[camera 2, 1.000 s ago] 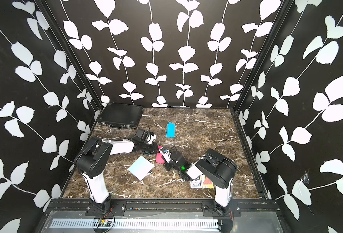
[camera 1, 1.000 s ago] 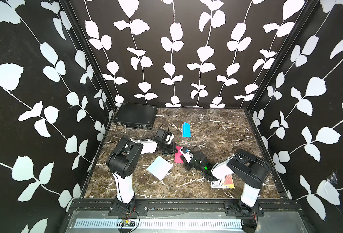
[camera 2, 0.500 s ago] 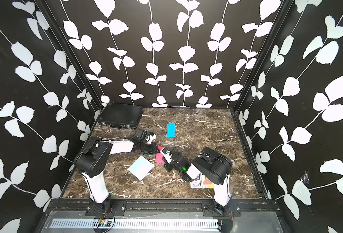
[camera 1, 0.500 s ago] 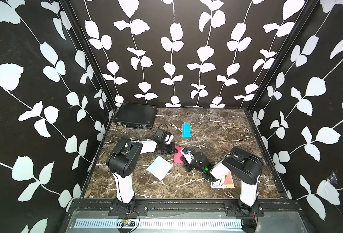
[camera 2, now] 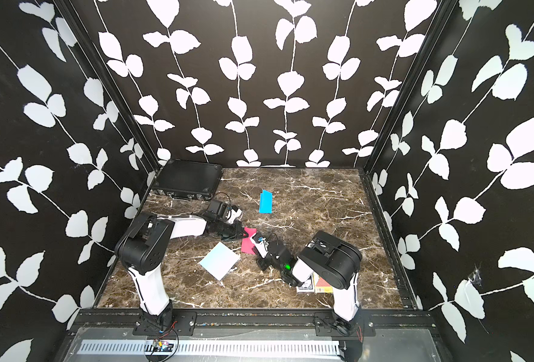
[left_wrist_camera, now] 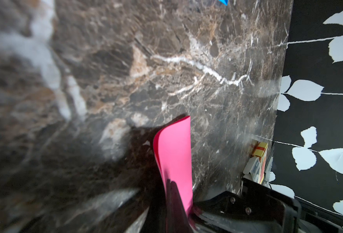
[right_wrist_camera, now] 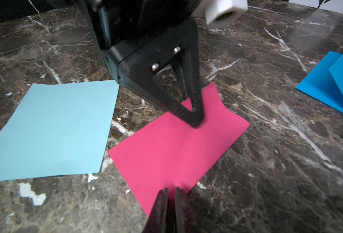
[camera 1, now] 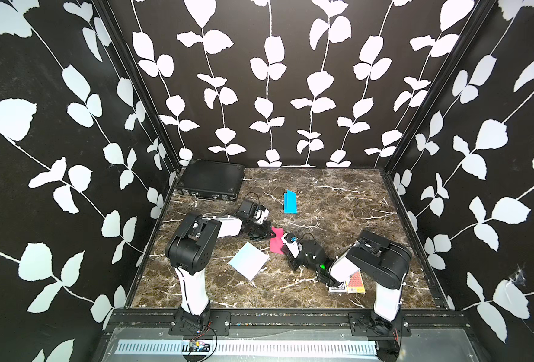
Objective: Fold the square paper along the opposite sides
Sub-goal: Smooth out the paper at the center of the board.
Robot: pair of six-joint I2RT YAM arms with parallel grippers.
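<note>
My shut left claw (right_wrist_camera: 195, 123) pins the pink paper (right_wrist_camera: 166, 157) beneath it; my right claw (right_wrist_camera: 171, 193), nearly closed at its corner, grip unclear, could tug layers askew.

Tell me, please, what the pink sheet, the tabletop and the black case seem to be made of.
The pink sheet looks like thin matte paper: it holds a fold and one layer curls. The tabletop has a glossy brown marble look with white veins, possibly printed laminate. The black case is likely hard plastic or leatherette with small pale fittings; too far to be sure.
</note>
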